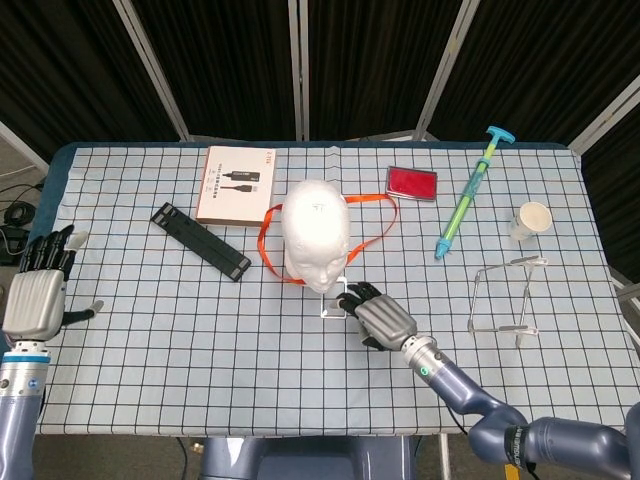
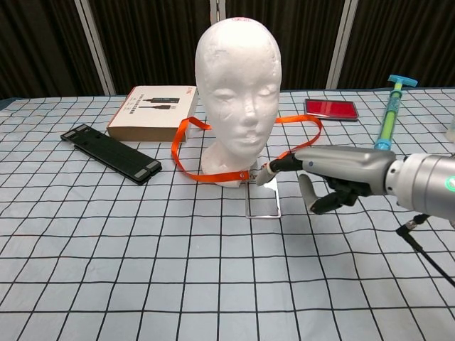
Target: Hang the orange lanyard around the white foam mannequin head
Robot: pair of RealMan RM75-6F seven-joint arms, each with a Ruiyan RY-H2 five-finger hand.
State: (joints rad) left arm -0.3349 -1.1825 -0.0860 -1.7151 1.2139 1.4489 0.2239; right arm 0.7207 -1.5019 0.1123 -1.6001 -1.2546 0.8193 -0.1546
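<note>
The white foam mannequin head [image 1: 316, 235] [image 2: 238, 92] stands upright mid-table. The orange lanyard [image 1: 268, 243] [image 2: 186, 152] lies looped around its base on the cloth, and its clear badge holder [image 1: 333, 300] [image 2: 261, 202] lies flat in front. My right hand [image 1: 380, 316] [image 2: 334, 175] hovers low just right of the badge and holds nothing. One finger reaches toward the badge clip; whether it touches I cannot tell. My left hand [image 1: 38, 293] is at the table's left edge, fingers apart and empty, far from the head.
A brown box [image 1: 237, 185] [image 2: 153, 112] and a black strip [image 1: 200, 241] [image 2: 110, 153] lie left of the head. A red case [image 1: 411, 182], a teal syringe [image 1: 465, 205], a paper cup [image 1: 530, 220] and a clear stand [image 1: 505, 295] are on the right.
</note>
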